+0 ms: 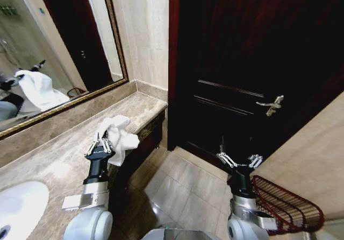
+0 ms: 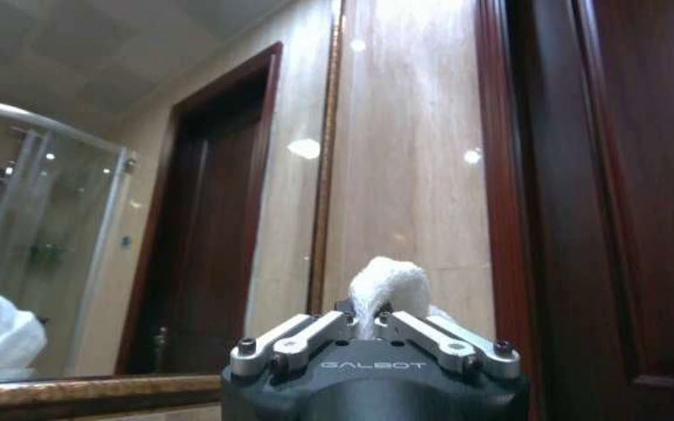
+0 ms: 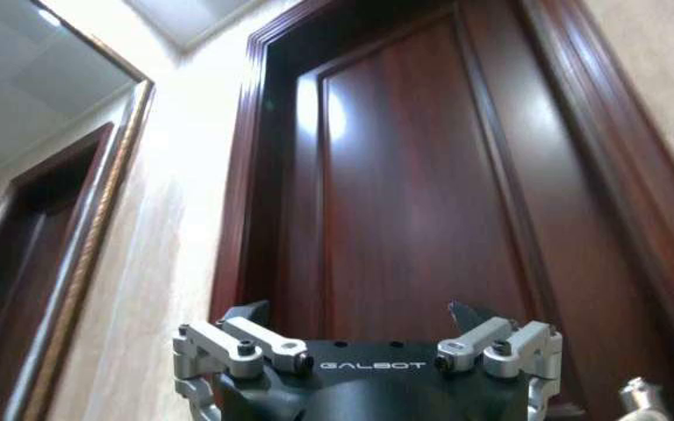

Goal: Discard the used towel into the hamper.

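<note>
A white towel (image 1: 120, 136) hangs bunched from my left gripper (image 1: 101, 141), which is shut on it above the front edge of the marble counter (image 1: 64, 154). The left wrist view has a lump of the towel (image 2: 386, 287) poking up between the closed fingers. The hamper (image 1: 285, 203), a dark red-brown wire basket, stands on the floor at the lower right, beside a beige wall. My right gripper (image 1: 239, 160) is held upright over the floor just left of the hamper, fingers spread open with nothing in them, as the right wrist view also shows (image 3: 361, 317).
A dark wooden door (image 1: 252, 62) with a metal lever handle (image 1: 271, 105) fills the wall ahead. A framed mirror (image 1: 48, 51) hangs over the counter, and a white sink (image 1: 19, 205) sits at the near left. Tiled floor (image 1: 183, 186) lies between counter and hamper.
</note>
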Available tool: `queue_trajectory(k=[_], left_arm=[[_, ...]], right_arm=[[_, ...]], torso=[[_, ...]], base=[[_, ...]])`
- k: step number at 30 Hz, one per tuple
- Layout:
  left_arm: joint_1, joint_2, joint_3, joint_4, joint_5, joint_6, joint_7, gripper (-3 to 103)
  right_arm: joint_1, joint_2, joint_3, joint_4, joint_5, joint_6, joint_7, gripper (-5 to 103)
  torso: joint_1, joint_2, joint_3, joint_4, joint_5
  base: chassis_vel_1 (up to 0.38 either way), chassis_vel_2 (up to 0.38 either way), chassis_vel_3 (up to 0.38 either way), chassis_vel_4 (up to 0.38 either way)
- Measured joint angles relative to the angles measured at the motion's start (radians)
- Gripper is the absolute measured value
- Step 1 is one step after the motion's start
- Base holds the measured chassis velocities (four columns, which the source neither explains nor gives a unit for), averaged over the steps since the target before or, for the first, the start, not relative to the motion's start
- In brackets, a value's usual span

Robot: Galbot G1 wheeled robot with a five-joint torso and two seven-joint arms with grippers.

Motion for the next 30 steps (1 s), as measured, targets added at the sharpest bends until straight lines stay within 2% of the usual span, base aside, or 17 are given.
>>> queue_trajectory(k=[5, 11, 17, 21, 30], left_arm=[[0.022, 0.001, 0.009, 0.001, 0.017, -0.032, 0.011, 1], [0.028, 0.001, 0.018, 0.005, 0.044, -0.052, 0.022, 1], [0.035, 0.001, 0.020, 0.012, 0.055, -0.064, 0.027, 1], [0.034, 0.002, 0.019, 0.024, 0.058, -0.083, 0.027, 1], [0.026, 0.002, 0.024, 0.024, 0.042, -0.083, 0.017, 1]], right_arm=[[-0.005, -0.003, 0.012, 0.035, 0.034, 0.020, 0.007, 100], [-0.028, -0.011, 0.031, 0.046, 0.093, 0.037, -0.105, 100], [-0.032, -0.008, 0.035, 0.045, 0.098, 0.046, -0.110, 100], [-0.029, -0.007, 0.035, 0.041, 0.098, 0.054, -0.079, 100], [-0.032, -0.002, 0.037, 0.035, 0.077, 0.061, -0.057, 100]], torso=[[0.000, 0.000, 0.000, 0.0001, 0.0000], [0.000, 0.000, 0.000, 0.0001, -0.0001], [0.000, 0.000, 0.000, 0.0000, 0.0000], [0.000, 0.000, 0.000, 0.0000, -0.0001], [0.000, 0.000, 0.000, 0.0001, -0.0001]], base=[[-0.054, -0.064, -0.066, -0.069], [-0.080, -0.091, -0.083, -0.080], [-0.122, -0.123, -0.115, -0.095], [-0.133, -0.125, -0.115, -0.117], [-0.119, -0.124, -0.130, -0.124]])
